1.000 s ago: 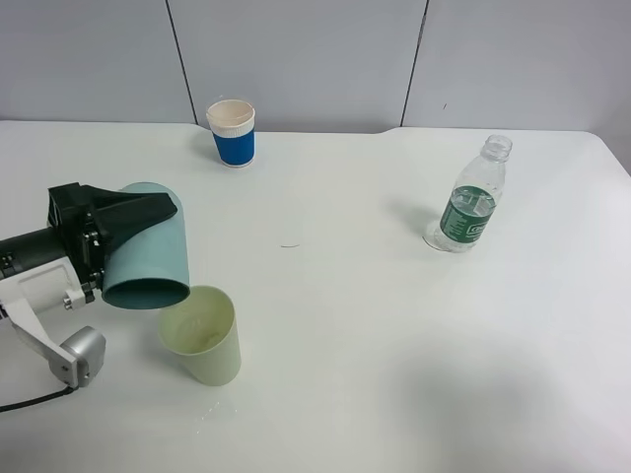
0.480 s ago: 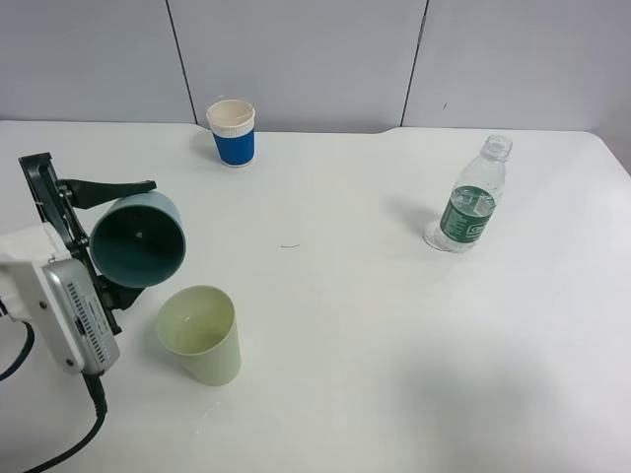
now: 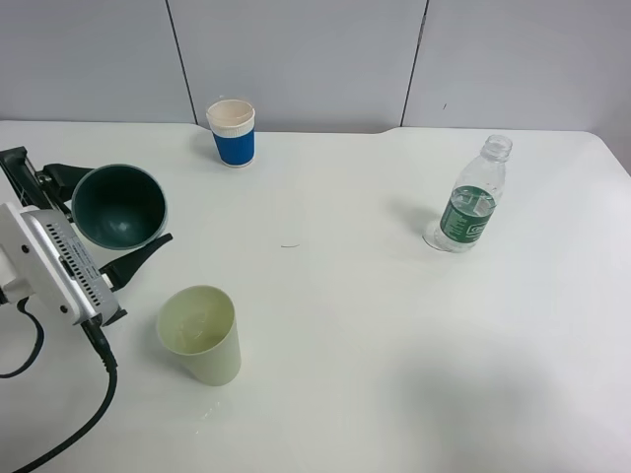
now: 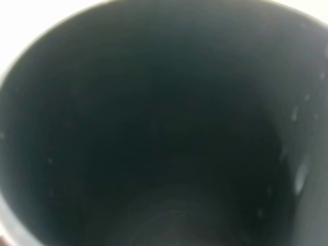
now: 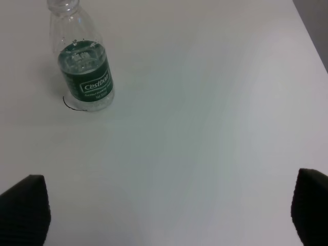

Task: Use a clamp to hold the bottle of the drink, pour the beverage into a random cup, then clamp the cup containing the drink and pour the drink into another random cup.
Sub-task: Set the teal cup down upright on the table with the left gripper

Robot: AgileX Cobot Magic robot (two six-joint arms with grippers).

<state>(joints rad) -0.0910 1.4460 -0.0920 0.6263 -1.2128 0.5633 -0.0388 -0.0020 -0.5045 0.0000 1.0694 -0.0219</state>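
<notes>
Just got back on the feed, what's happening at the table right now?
The left gripper holds the teal cup off the table, mouth tipped toward the camera, beside the pale green cup, which has a little liquid in it. The uncapped bottle stands on the right, the blue paper cup at the back. The right gripper is open, holding nothing.

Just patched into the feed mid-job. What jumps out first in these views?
The left gripper at the table's left edge holds a dark teal cup, its mouth turned toward the overhead camera; its dark inside fills the left wrist view. Just in front stands a pale green cup with a little liquid in it. Far right, an uncapped bottle with a green label stands alone, the right arm's fingers spread wide and short of it.
</notes>
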